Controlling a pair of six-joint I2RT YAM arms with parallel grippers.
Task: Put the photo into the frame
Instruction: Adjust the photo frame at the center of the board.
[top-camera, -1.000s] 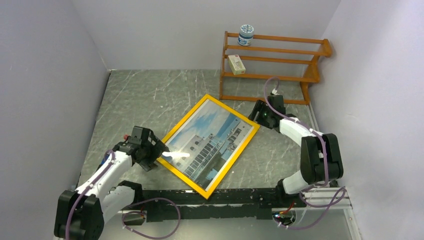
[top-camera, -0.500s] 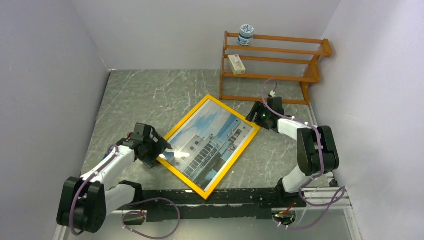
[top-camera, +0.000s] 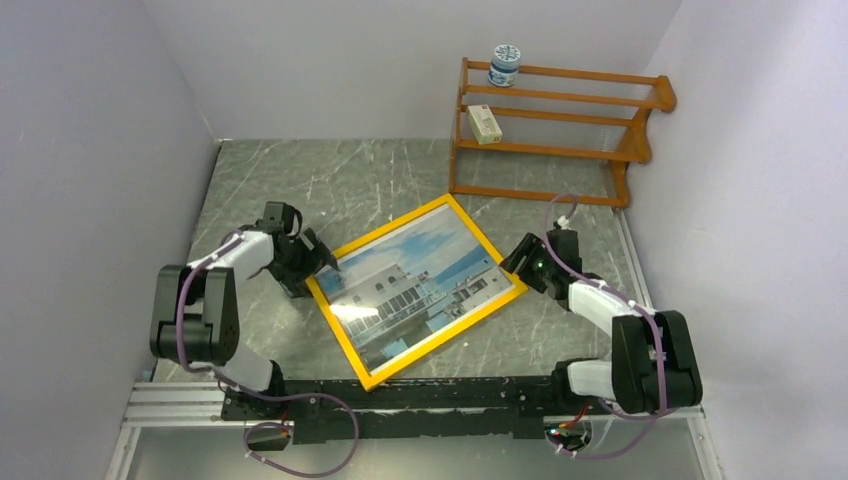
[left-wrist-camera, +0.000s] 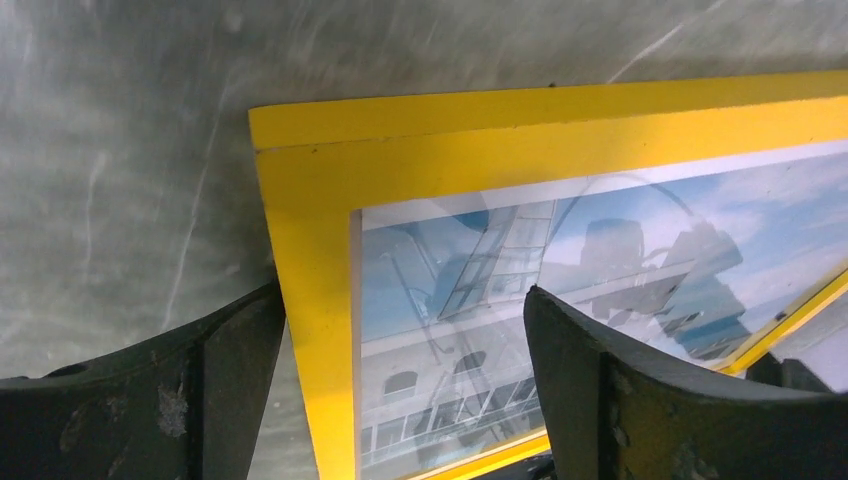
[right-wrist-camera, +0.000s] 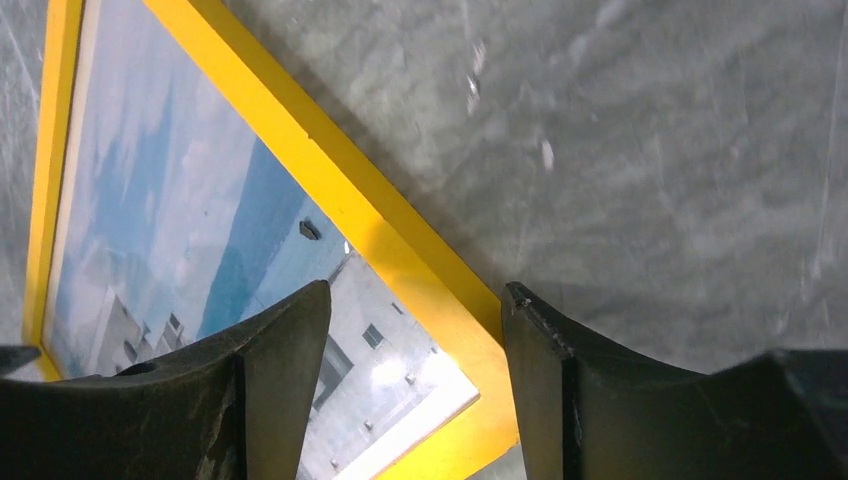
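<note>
The yellow frame lies flat, front up, on the grey marble table, turned at an angle. The photo of a white building under blue sky sits inside it behind glass. My left gripper is open at the frame's left corner. In the left wrist view its jaws straddle the yellow side bar, one finger outside the edge and one over the photo. My right gripper is open at the frame's right corner. In the right wrist view its jaws straddle that corner and the photo.
An orange-brown shelf rack stands at the back right, with a small jar on top and a small box on a lower shelf. Grey walls close the left, back and right. The arms' mounting rail runs along the near edge.
The frame has turned clockwise and shifted. My left gripper moved back along with its left corner, my right gripper moved nearer. The rack stands slightly further right.
</note>
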